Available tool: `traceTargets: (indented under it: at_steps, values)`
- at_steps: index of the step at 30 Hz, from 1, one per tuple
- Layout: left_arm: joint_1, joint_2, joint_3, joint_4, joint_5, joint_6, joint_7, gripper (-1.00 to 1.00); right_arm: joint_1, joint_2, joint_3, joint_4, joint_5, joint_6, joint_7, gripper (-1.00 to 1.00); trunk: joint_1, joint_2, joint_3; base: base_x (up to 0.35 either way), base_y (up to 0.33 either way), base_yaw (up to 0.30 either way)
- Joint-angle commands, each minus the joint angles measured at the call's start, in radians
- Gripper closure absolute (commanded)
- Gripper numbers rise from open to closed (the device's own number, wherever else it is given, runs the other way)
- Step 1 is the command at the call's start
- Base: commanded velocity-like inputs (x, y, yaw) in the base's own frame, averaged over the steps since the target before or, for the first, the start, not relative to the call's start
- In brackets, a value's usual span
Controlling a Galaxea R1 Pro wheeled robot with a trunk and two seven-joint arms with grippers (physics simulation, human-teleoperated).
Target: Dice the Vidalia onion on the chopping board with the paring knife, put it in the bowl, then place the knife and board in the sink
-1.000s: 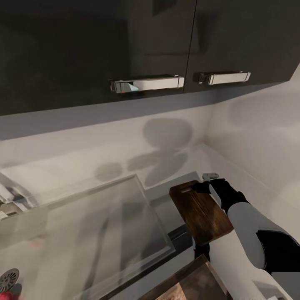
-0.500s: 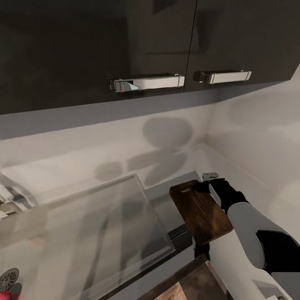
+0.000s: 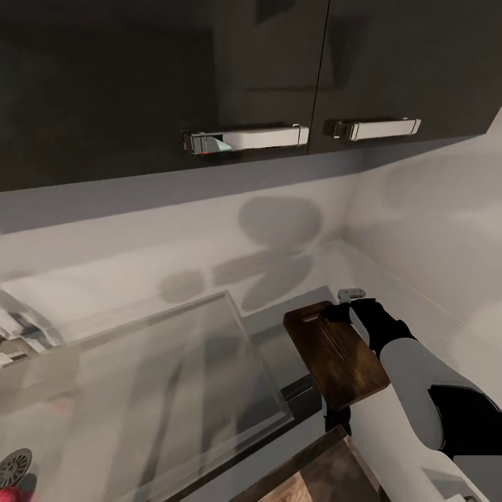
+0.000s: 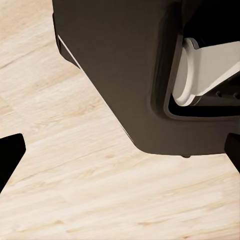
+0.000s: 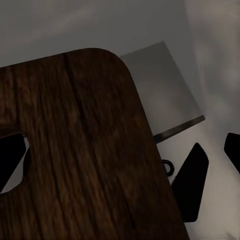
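Note:
My right gripper is open at the slot end of the dark-brown chopping board. The board is over the countertop, just right of the sink. The wrist view shows the board close up, with two dark shapes beside its edge. The sink's drainboard is glossy, and its round drain sits at the lower left. A bit of red shows beside the drain, too little to identify. My left gripper is open over pale wood flooring. Onion, bowl and knife are out of view.
Dark wall cabinets with chrome handles hang overhead. The white wall meets a side wall in a corner behind the board. A brown wooden surface shows at the bottom edge. The robot's dark base is near the left gripper.

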Motion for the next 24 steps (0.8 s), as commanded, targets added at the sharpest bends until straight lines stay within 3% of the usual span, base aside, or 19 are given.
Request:
traceTargets:
  at_steps: [1,23,24]
  values:
    - [-0.001,0.0,0.0,0.001,0.002,-0.005,0.0,-1.0,0.0,0.001,-0.003,0.019,0.011,0.005,0.008,-1.0,0.001,-0.001,-0.002,0.0,0.0,0.0]
    - [-0.001,0.0,0.0,0.001,0.002,-0.005,0.0,-1.0,0.0,0.003,-0.002,0.019,0.011,0.007,0.007,-1.0,0.001,-0.001,-0.015,0.0,0.0,0.0]
    - [-0.001,0.0,0.0,0.001,0.002,-0.005,-0.001,-1.0,0.0,0.003,-0.002,0.019,0.011,0.007,0.007,1.0,0.001,-0.001,-0.015,0.0,0.0,0.0]
